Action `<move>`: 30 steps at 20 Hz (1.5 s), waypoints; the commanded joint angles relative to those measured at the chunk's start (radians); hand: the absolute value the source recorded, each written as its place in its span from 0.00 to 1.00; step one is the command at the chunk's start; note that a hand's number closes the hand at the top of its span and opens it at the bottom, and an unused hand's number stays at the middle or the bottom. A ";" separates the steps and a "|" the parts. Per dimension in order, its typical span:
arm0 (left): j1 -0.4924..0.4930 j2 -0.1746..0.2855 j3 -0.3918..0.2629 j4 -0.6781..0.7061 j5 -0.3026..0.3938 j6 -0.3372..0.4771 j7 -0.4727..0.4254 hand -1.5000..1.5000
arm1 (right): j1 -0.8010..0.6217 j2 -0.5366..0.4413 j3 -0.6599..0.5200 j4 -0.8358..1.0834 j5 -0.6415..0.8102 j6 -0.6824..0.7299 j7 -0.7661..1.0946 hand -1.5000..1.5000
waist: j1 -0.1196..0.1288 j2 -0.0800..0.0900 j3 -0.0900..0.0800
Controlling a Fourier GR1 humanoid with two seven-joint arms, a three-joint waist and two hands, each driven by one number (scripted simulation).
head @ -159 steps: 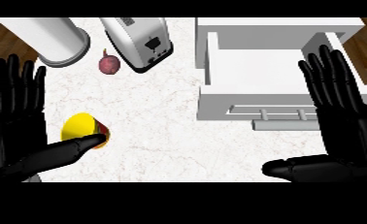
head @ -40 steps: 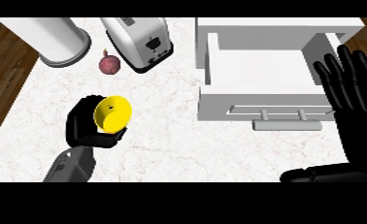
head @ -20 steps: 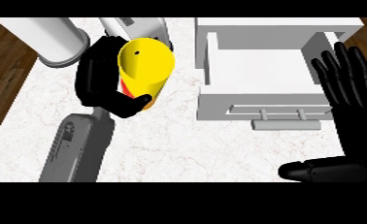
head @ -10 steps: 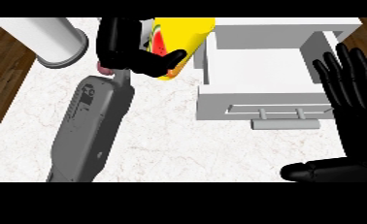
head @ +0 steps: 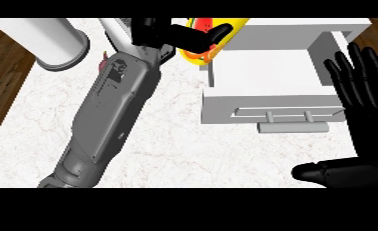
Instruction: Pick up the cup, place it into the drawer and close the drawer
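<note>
One yellow cup [head: 233, 27] sits at the top centre of the frame, tilted, just over the left wall of the one open white drawer [head: 251, 102]. The left hand [head: 159, 32] has its fingers curled round the cup, and its grey forearm crosses the counter [head: 170, 130] from the lower left. The forearm hides most of a white appliance [head: 117, 25] and a small dark red thing [head: 103, 61] in the upper left. One pale cylindrical canister [head: 55, 42] stands further left. The right hand [head: 358, 105] rests at the right edge, fingers straight and spread.
</note>
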 commanded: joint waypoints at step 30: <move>-0.325 -0.002 -0.465 0.679 0.368 0.213 -0.186 1.00 | -0.040 0.001 0.026 0.027 -0.019 0.032 -0.012 0.00 | -0.093 0.021 0.001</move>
